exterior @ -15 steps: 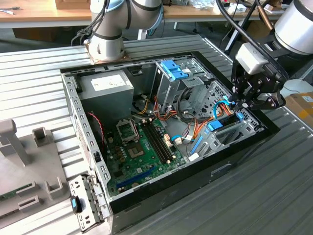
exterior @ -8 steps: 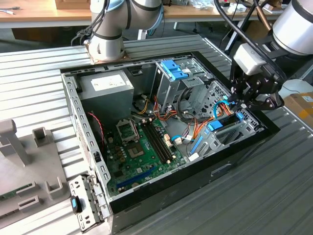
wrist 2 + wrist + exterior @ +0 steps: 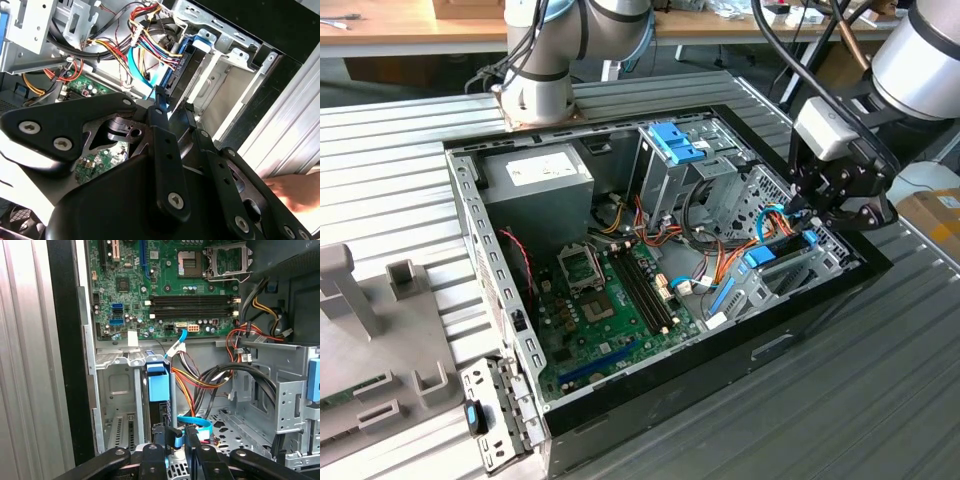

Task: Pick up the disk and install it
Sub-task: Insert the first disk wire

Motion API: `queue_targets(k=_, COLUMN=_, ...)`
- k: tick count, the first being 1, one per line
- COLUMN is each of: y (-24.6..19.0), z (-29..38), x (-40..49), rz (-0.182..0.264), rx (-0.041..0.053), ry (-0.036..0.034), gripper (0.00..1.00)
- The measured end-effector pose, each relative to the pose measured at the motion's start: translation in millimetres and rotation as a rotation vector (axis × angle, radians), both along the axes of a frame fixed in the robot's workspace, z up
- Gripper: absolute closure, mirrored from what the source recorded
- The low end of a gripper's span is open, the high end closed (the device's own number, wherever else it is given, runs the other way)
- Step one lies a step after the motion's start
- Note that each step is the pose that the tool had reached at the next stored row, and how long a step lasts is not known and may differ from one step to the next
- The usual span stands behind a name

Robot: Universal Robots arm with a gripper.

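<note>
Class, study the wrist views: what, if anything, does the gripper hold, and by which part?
Cannot be told: the gripper sits at one end of the blue-framed disk, but a grip is not clear.

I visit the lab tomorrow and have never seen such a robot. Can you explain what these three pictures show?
A robot arm works over an open computer case on a ribbed metal table. The exterior view watches from off the arm. Both wrist views ride on the arm and look past its black tool into the case. The tool hangs just above the blue-framed disk, which stands in a metal bay near the green motherboard. Whether it grips anything, I cannot tell.
</note>
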State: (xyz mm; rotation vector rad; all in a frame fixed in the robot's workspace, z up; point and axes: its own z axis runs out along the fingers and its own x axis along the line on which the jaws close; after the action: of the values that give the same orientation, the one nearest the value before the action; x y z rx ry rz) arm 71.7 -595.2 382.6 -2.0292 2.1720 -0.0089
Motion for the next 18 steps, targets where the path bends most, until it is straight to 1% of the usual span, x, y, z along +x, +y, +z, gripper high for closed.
queue_targets(k=5, y=0.0, z=-0.1, x=0.0, rz=0.0, rx=-0.0014, ry=0.0, gripper=0.7)
queue_targets(k=6, y=0.0, z=-0.1, x=0.0, rz=0.0, rx=-0.0015, ry=0.0, gripper=0.78)
queue_targets(k=7, y=0.0, z=-0.1, x=0.0, rz=0.0, rx=-0.0016, ry=0.0, gripper=0.84)
queue_targets(k=17, y=0.0, z=-0.1, x=0.0, rz=0.0, rx=-0.0024, ry=0.0, gripper=0.84)
queue_targets(k=18, y=-0.4, z=-2.1, x=0.0, rz=0.0, rx=-0.0022, ry=0.0, gripper=0.84)
